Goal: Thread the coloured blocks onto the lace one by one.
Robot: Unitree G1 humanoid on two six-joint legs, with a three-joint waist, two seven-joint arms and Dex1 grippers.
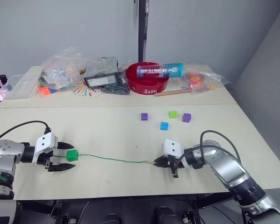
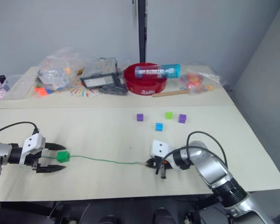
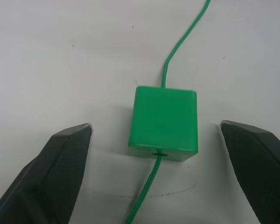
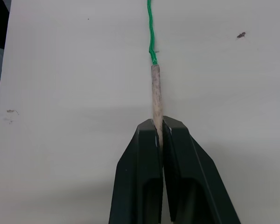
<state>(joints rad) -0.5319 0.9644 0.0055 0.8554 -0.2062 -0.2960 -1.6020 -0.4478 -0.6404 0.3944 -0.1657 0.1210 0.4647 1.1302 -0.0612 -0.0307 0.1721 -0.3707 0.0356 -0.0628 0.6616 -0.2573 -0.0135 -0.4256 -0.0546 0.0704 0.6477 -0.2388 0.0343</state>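
The thin green lace (image 1: 112, 159) lies along the table's front. A green block (image 1: 72, 155) is strung on its left end, where the lace passes through the block (image 3: 163, 123). My left gripper (image 1: 60, 157) stands open around that block without touching it. My right gripper (image 1: 159, 162) is shut on the lace's pale stiff tip (image 4: 155, 93). Two purple blocks (image 1: 144, 116) (image 1: 186, 117), a light green block (image 1: 172, 114) and a blue block (image 1: 164, 126) sit loose on the table beyond the right gripper.
At the back stand a red bowl (image 1: 147, 78) holding a blue tube, a wooden stick (image 1: 172, 93), plastic bags of toys (image 1: 63, 70) and a black-framed item (image 1: 101, 79). A seam crosses the table in front of them.
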